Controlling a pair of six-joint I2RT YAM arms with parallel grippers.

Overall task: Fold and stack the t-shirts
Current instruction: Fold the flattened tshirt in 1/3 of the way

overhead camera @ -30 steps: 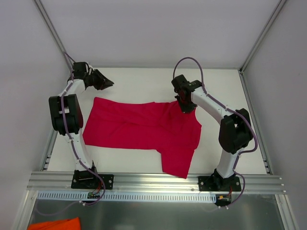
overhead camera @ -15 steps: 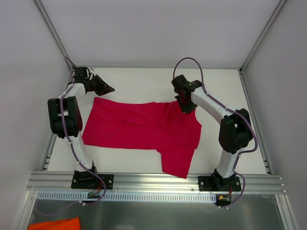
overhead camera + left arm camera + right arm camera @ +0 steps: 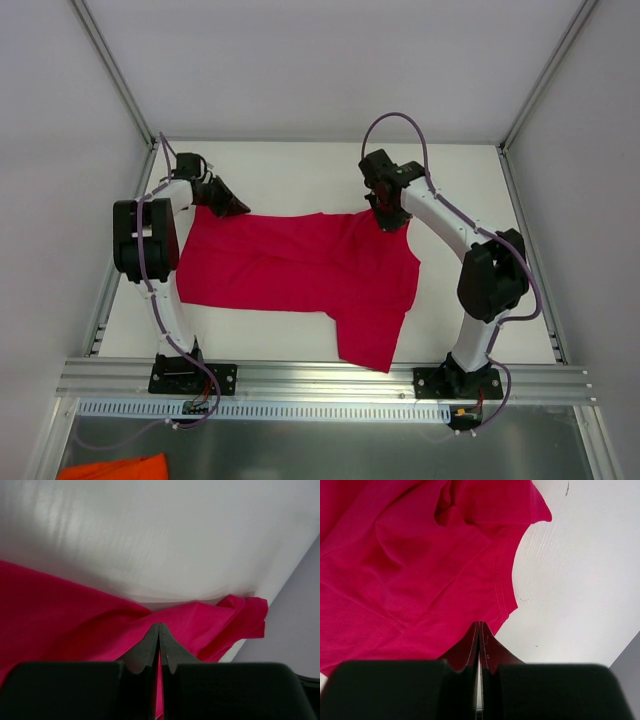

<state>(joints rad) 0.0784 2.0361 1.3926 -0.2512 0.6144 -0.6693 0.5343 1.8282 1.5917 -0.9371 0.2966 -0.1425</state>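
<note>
My left end effector (image 3: 228,204) is shut and empty over the t-shirt (image 3: 300,265) corner; right end effector (image 3: 392,222) is empty too, so I can't stretch.

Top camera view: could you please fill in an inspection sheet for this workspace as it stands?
Surface: white table, flat, with a few tiny dark specks in the right wrist view.
Job's things: one red t-shirt, spread out, wrinkled, not folded; no stack seen.
Clutter: orange cloth below the front rail, off the table.
Grippers: left gripper shut, empty, just over the shirt's far left corner; right gripper shut, empty, above its far right part.
Cables: purple cables loop along both arms, above the shirt.
Surroundings: white walls and aluminium frame; nothing else seen.
</note>
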